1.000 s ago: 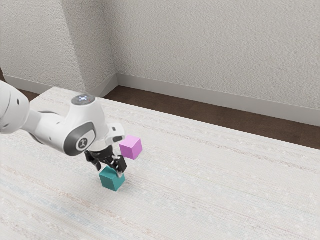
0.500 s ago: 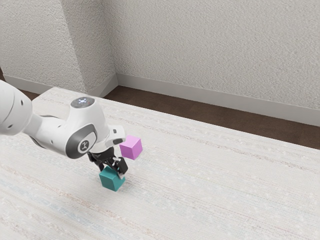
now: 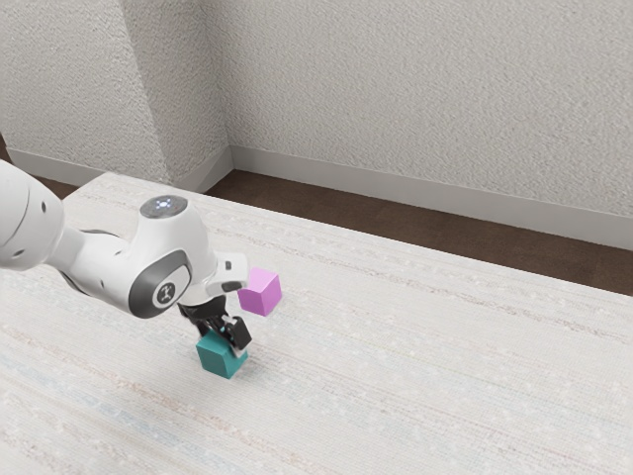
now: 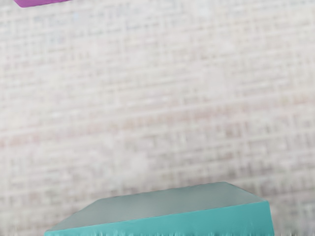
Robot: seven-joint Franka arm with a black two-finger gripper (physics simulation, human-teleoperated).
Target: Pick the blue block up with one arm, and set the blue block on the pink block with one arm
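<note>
Gripper (image 3: 222, 331) is right down on the blue block (image 3: 220, 358), black tip over its top face, w/ the white arm (image 3: 119, 262) coming in from the exterior view's left. Open or clamped? Can't tell, as hand and block overlap at this angle. The block reads more teal than blue and sits flat on the pale table (image 3: 415, 356). Pink block (image 3: 262, 292) is close by, a bit further back and toward the exterior view's right; a gap btwn the two, not touching, nothing stacked on it. Wrist view: blue block (image 4: 167, 214) looms just under the hand, lighter top face and teal side showing. Woven-looking table surface runs beyond it, and a sliver of pink block (image 4: 37, 2) lies across that bare stretch.
</note>
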